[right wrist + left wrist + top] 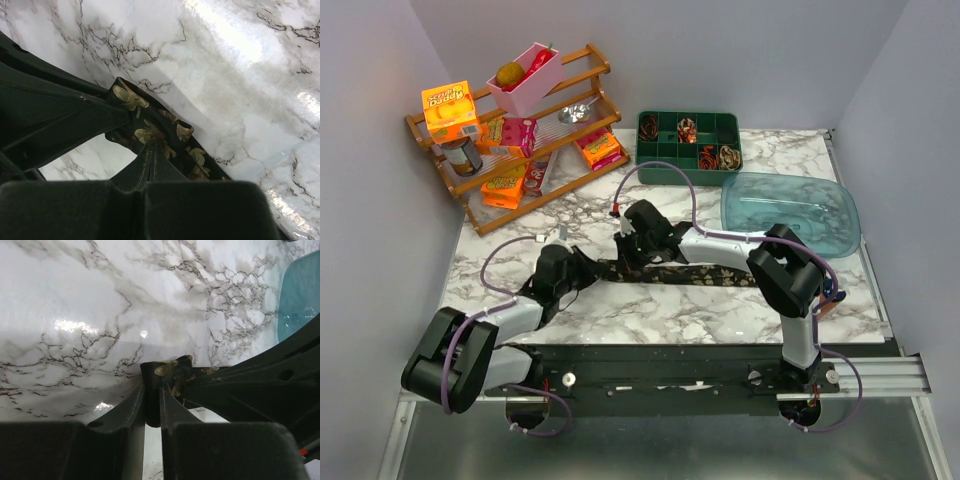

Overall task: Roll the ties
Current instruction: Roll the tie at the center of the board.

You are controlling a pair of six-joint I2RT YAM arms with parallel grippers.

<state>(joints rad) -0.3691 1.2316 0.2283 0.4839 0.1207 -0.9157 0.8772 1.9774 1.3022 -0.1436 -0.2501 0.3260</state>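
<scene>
near the bench's (650,310) front edge we hold one unrolled tie (695,273), right gripper (151,150) clamped on it, left gripper (152,392) pinching its end; rolled ties (707,157) sit in the tray (650,172).

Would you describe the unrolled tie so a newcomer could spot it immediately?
On the marble table, nearer than the green compartment tray, one long strip lies flat, running left to right. This necktie is dark with gold motifs and unrolled, unlike the coiled ties in the tray.
</scene>
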